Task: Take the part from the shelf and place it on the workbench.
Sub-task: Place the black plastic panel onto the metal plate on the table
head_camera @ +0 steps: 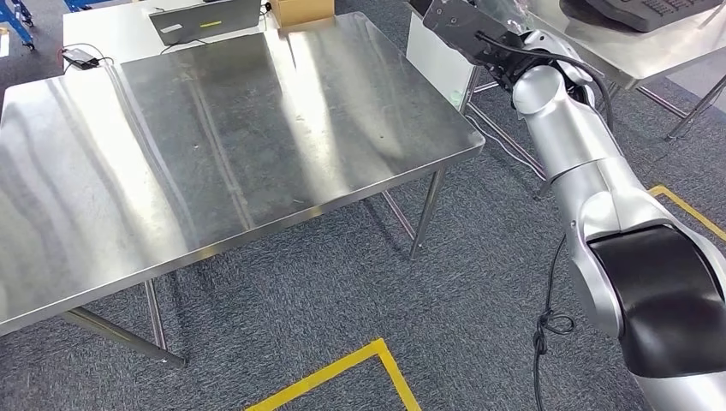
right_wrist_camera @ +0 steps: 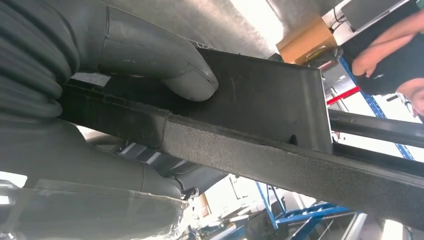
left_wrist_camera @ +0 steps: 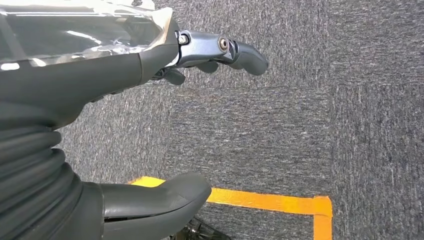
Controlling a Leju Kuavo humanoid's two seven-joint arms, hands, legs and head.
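My right hand (right_wrist_camera: 125,100) grips the flat black textured part (right_wrist_camera: 260,100), my thick grey thumb (right_wrist_camera: 165,65) pressed on its broad face while darker fingers curl beneath its edge. From the head view, my silver right arm (head_camera: 582,171) reaches up and away toward the upper right, holding the dark part (head_camera: 462,21) out past the far right corner of the bare stainless-steel workbench (head_camera: 214,145), above the floor rather than over the tabletop. My left hand (left_wrist_camera: 150,60) hangs over grey carpet (left_wrist_camera: 280,125) marked with yellow tape (left_wrist_camera: 270,200), fingers apart, holding nothing. A brown cardboard box (head_camera: 301,10) sits beyond the workbench's far edge. A person in a dark top (right_wrist_camera: 390,55) stands beyond the part.
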